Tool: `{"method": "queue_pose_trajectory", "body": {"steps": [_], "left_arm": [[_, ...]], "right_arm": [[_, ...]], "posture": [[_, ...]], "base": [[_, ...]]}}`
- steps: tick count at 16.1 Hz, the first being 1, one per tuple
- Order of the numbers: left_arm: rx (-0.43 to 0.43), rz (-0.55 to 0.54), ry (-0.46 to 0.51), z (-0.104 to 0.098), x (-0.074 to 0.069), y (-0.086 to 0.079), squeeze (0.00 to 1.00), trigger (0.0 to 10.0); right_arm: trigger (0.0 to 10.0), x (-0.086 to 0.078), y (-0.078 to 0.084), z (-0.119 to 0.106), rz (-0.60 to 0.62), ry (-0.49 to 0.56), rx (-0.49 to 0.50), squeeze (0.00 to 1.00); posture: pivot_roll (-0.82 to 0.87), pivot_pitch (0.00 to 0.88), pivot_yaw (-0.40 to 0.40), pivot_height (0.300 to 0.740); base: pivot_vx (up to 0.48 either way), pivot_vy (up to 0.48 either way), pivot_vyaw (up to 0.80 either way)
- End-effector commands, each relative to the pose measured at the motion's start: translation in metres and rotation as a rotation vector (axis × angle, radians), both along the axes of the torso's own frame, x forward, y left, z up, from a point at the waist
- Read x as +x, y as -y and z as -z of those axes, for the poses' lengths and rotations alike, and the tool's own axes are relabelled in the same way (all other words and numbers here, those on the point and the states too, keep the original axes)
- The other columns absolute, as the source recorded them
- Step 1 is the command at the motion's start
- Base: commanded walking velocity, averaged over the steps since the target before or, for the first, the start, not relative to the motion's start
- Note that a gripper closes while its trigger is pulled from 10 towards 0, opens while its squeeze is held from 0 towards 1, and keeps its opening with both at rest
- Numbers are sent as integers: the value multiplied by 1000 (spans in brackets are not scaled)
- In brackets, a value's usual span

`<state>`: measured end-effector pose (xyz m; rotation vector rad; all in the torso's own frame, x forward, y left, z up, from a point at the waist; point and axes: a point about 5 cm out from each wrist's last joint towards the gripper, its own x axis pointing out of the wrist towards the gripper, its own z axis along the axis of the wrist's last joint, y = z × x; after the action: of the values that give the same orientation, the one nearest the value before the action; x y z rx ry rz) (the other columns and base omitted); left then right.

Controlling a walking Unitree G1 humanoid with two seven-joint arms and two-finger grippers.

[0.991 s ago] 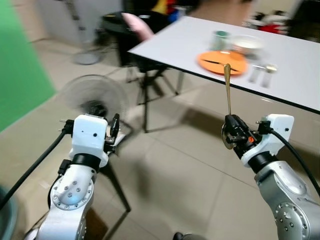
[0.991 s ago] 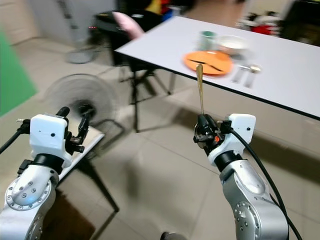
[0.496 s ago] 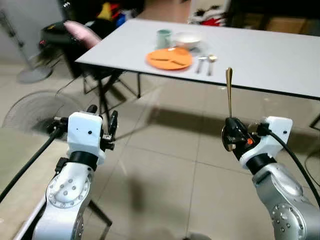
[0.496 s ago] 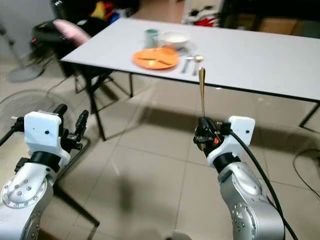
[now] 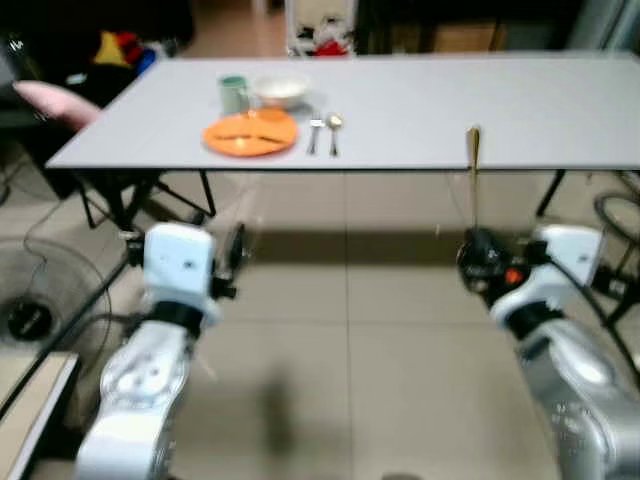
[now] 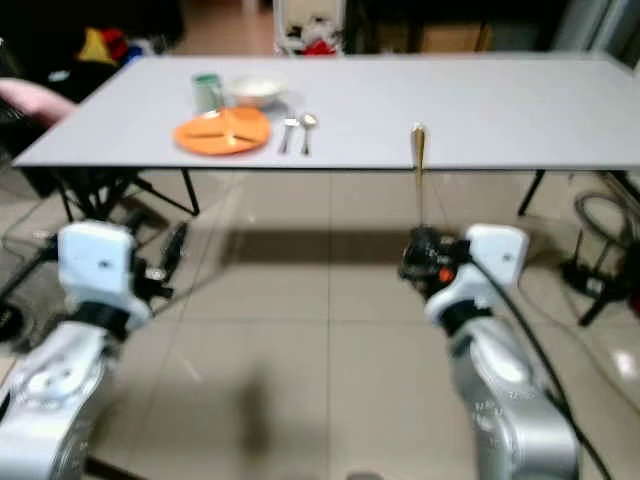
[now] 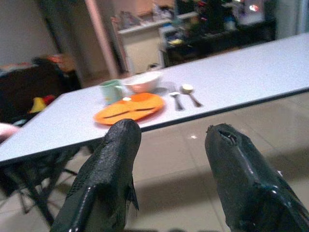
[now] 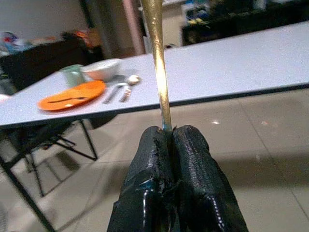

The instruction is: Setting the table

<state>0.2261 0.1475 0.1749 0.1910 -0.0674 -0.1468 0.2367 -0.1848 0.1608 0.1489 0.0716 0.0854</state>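
Observation:
My right gripper (image 5: pixel 478 252) is shut on a slim gold utensil (image 5: pixel 474 178) that stands upright by its handle (image 8: pixel 159 72), held out over the floor in front of the table. On the long white table (image 5: pixel 450 105) lies an orange plate (image 5: pixel 250 131) with a dark pair of chopsticks across it. Behind the plate stand a green cup (image 5: pixel 233 93) and a white bowl (image 5: pixel 280 92). A fork and a spoon (image 5: pixel 334 124) lie just right of the plate. My left gripper (image 7: pixel 171 140) is open and holds nothing, its fingers (image 7: pixel 108 183) aimed at the table.
Tiled floor (image 5: pixel 350 330) stretches between me and the table. A dark chair with a pink cushion (image 5: pixel 45 98) stands at the table's left end. A floor fan (image 5: pixel 25 300) sits at the far left. Cables (image 6: pixel 600 250) lie on the floor at the right. Dark shelves line the back wall.
The whole view has swung left to right: the table now lies square across the front instead of slanting. Both grippers keep their pose, and the gold utensil stays gripped upright.

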Motion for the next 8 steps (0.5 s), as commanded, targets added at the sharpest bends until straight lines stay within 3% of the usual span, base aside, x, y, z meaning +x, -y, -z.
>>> {"method": "queue_pose_trajectory", "body": {"steps": [1,8], "left_arm": [[12,-12,3,1,0,-5,0,10000],[7,12,-1,4,2,-4,0,10000]], "right_arm": [[10000,2,-3,-3,-11,19,7,0],[10000,1,6,0,33,-5,-15,0]], "posture": [[-119,0,72,740],[-142,0,85,740]], "base": [[390,0,-800],[410,0,-800]]}}
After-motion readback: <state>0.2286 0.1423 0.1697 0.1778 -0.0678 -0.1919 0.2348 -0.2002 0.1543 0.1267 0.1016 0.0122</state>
